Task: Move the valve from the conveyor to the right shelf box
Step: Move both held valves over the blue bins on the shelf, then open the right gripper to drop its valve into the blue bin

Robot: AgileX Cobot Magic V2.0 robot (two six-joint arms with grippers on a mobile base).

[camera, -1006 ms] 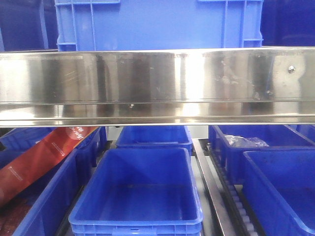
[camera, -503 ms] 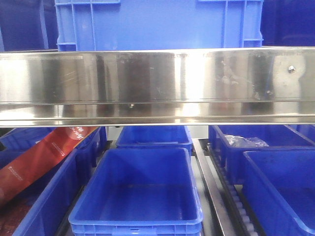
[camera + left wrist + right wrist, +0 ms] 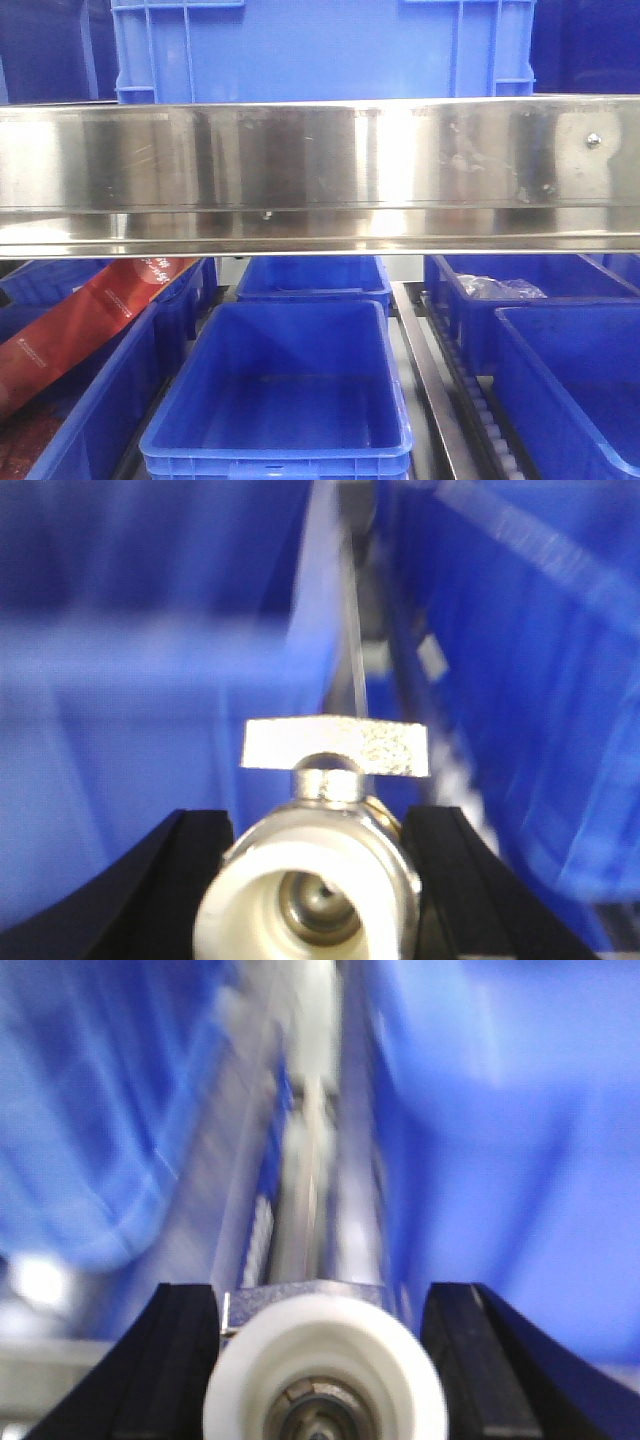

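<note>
In the left wrist view a silver valve point(image 3: 315, 880) with a white end cap and a flat metal handle point(image 3: 335, 748) sits between black fingers point(image 3: 190, 880); my left gripper point(image 3: 320, 818) is shut on it above blurred blue boxes. In the right wrist view a second valve point(image 3: 325, 1370) with a white ring end sits between black fingers point(image 3: 470, 1360), and my right gripper point(image 3: 322, 1295) is shut on it above a roller rail between blue boxes. The front view shows neither gripper. Blue shelf boxes point(image 3: 570, 380) stand at the right. The conveyor is partly in view.
A wide stainless shelf beam point(image 3: 320, 170) crosses the front view, with a large blue crate point(image 3: 320, 45) above it. Below stand a middle blue box point(image 3: 285, 390), left boxes with a red packet point(image 3: 90, 315), a far right box holding a clear bag point(image 3: 495, 288), and a roller rail point(image 3: 470, 400).
</note>
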